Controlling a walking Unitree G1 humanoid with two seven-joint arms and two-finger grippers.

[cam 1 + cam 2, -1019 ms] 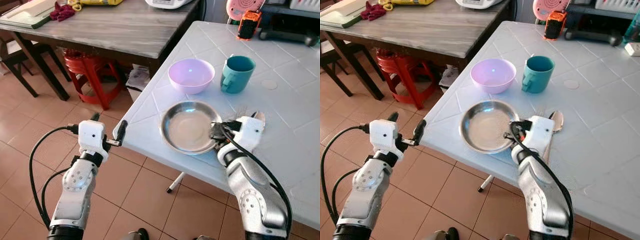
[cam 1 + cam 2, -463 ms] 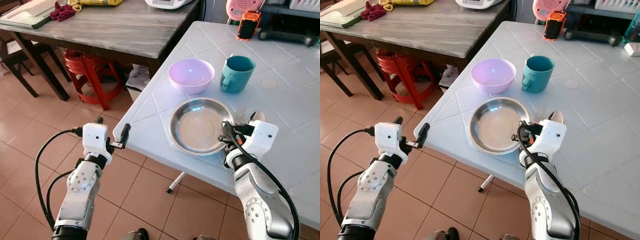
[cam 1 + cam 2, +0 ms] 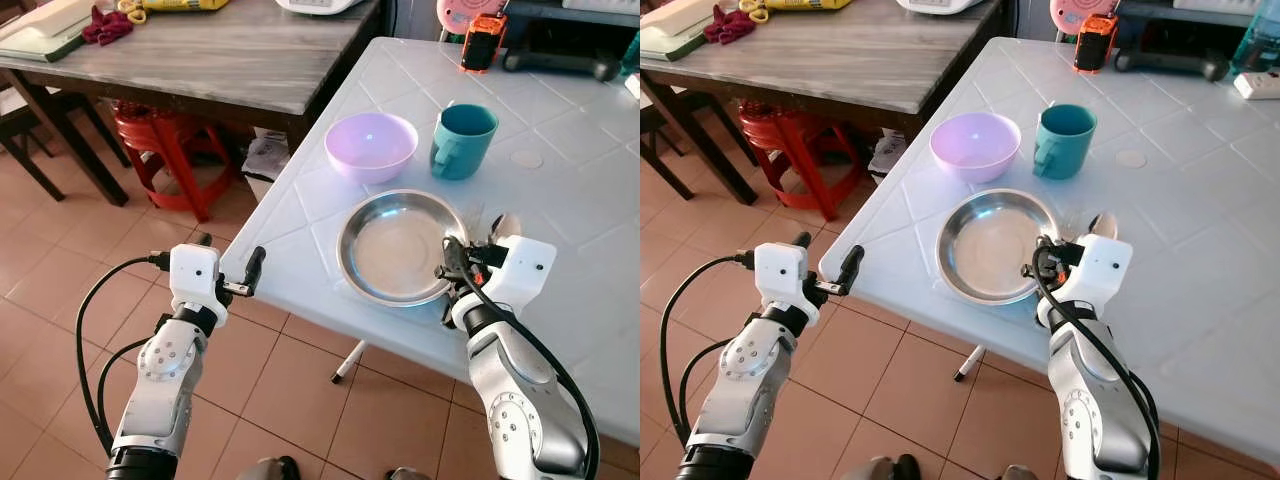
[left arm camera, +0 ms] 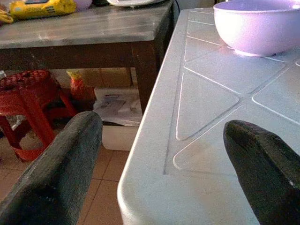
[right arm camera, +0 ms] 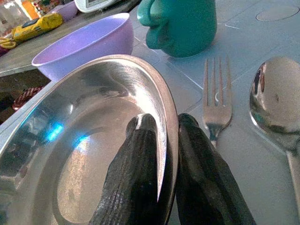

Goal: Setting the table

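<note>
White table [image 3: 600,250] bears the right claw [image 5: 161,154] pinching the steel plate [image 3: 395,250] rim; left claw [image 4: 154,159] spread at its corner.

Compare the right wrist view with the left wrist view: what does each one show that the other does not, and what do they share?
Right wrist view alone: the right tool shut on the rim of the steel plate, one finger inside and one outside, with the teal mug, the fork and the spoon beyond it.

Left wrist view alone: the left tool open at the white table corner, touching nothing, with the red stool and the floor beneath.

Both: the purple bowl, the white tabletop and the dark wooden table with a yellow packet on it.
</note>
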